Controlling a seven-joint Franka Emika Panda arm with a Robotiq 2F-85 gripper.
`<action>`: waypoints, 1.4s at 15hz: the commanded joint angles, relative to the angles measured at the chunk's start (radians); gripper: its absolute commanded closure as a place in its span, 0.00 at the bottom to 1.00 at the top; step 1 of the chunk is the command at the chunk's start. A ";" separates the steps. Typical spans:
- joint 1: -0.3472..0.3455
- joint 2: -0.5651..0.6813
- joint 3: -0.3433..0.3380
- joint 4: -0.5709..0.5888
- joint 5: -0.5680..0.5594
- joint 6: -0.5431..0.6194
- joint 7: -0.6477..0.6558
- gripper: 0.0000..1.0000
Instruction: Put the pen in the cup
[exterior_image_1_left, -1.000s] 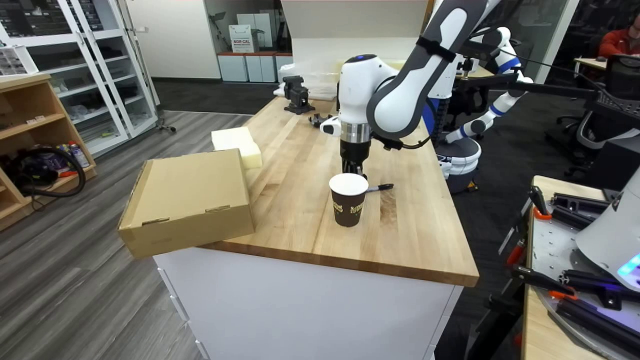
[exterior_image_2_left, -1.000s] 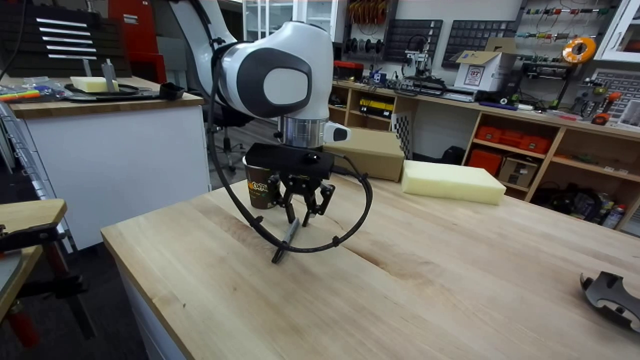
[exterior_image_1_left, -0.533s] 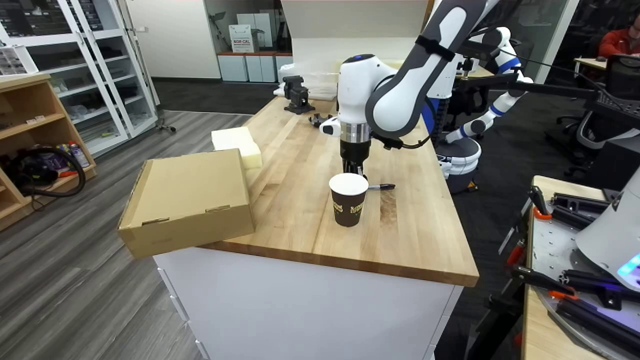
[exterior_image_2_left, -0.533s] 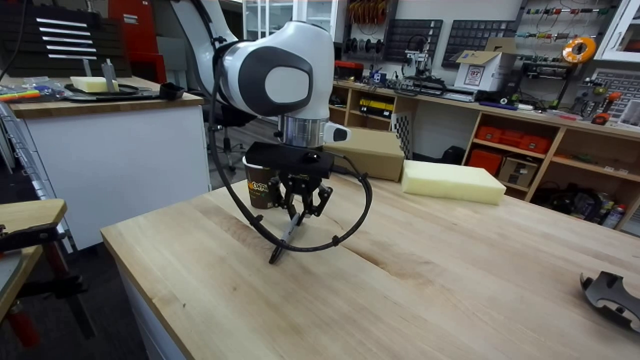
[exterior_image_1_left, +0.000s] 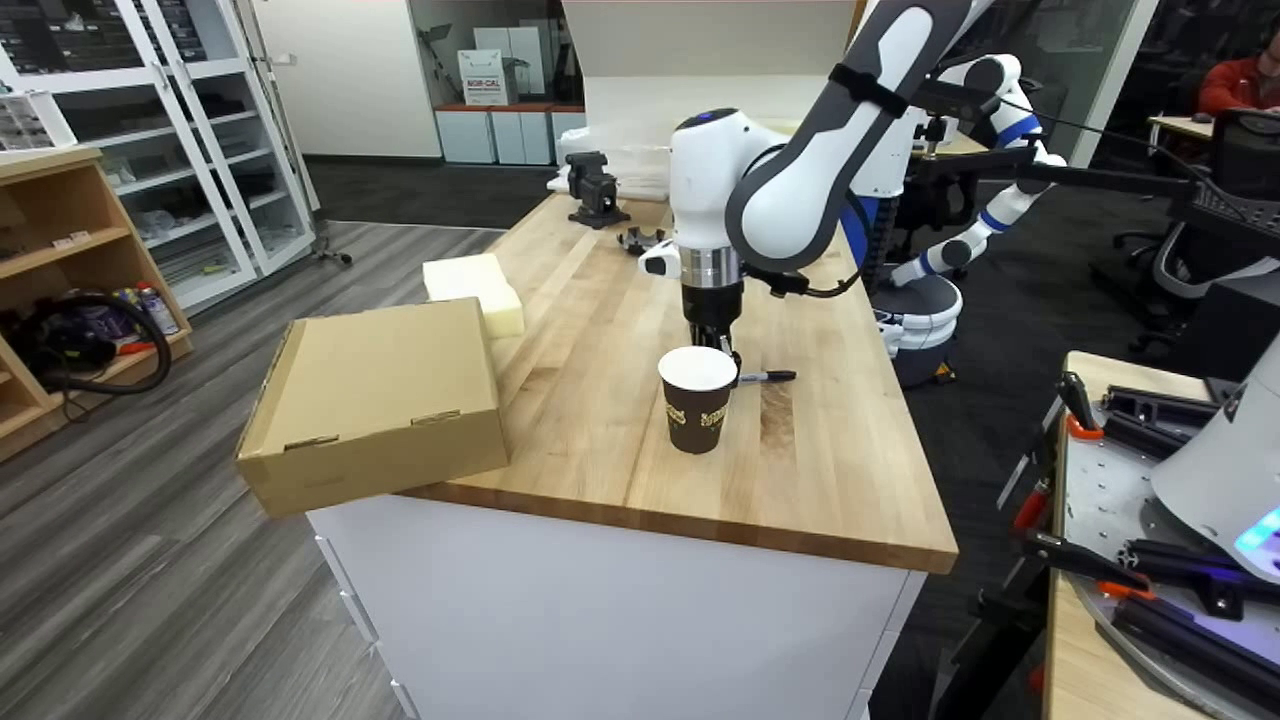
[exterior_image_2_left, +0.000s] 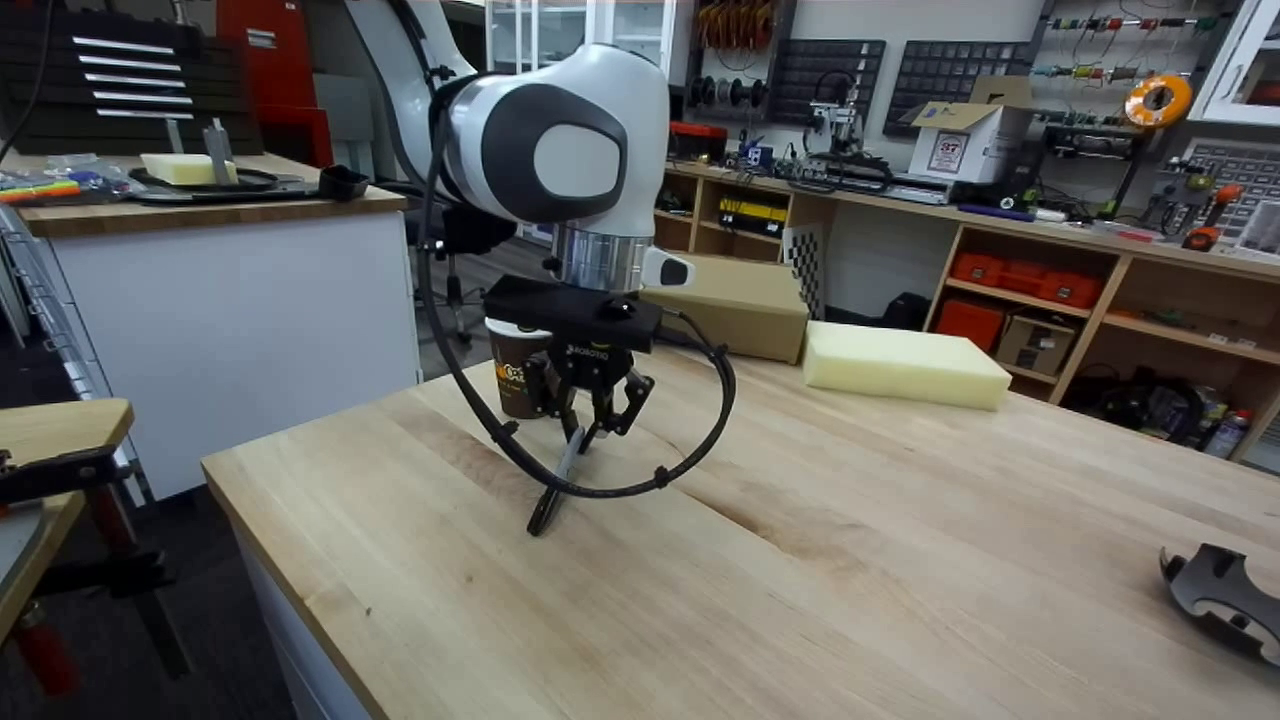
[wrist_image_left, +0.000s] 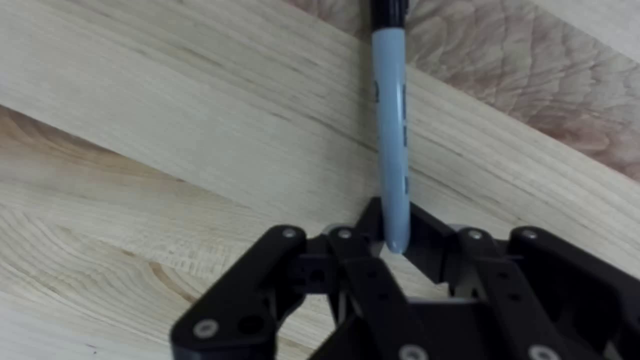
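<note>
The pen (wrist_image_left: 392, 135), a slim plastic stick with grey barrel and black cap, sits low at the pale wooden tabletop (exterior_image_2_left: 850, 560), its barrel end pinched by the black two-fingered gripper (exterior_image_2_left: 579, 440). Best raise it above the white-rimmed brown paper cup (exterior_image_1_left: 697, 415) nearby before crossing, then lower it cap-down.

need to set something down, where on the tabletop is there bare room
Bare tabletop lies between the yellow block and curved grey part, and between the cardboard box and cup. It's crowded around the pincer, pen and cup.
</note>
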 joint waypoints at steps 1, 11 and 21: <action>0.013 -0.039 0.000 -0.011 0.012 -0.063 0.004 0.94; 0.054 -0.120 -0.011 -0.012 -0.001 -0.203 0.025 0.94; 0.053 -0.185 -0.022 -0.020 -0.004 -0.260 0.013 0.94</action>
